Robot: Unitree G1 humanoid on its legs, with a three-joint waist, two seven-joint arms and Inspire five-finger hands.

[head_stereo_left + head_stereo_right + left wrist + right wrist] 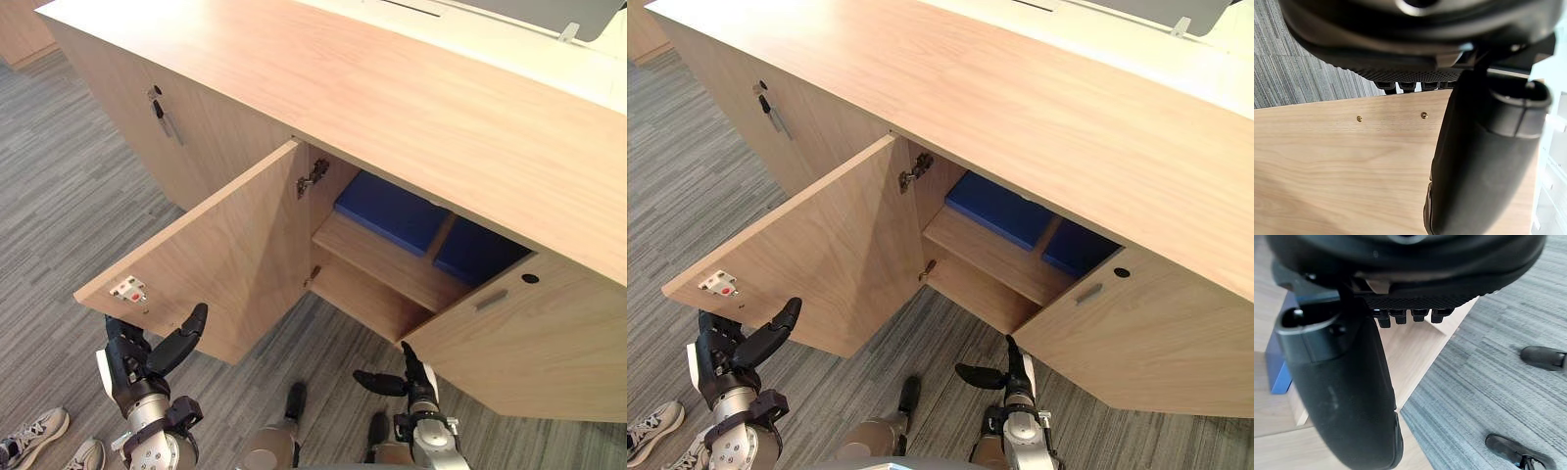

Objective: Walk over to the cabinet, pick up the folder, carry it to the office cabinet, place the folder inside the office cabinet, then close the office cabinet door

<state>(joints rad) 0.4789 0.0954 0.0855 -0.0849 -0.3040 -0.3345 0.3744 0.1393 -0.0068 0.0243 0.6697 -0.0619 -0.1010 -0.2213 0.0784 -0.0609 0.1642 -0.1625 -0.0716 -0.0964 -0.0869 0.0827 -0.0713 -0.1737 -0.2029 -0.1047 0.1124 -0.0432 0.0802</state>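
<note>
The office cabinet [411,88] stands in front of me with its left door [220,259] swung wide open. A blue folder [387,211] lies flat on the upper shelf [382,259] inside, and a second blue item [475,250] lies beside it to the right. My left hand [147,357] hovers low by the open door's outer edge, open and empty; the left wrist view shows the door panel [1327,161] close past its thumb [1479,161]. My right hand [409,380] is low in front of the opening, open and empty. A blue folder edge [1277,360] shows in the right wrist view.
The right door [534,338] with a flat handle [491,299] stands shut beside the opening. A closed door further left carries a key [157,103]. A person's shoes [34,433] rest on the grey carpet [59,196] at my lower left.
</note>
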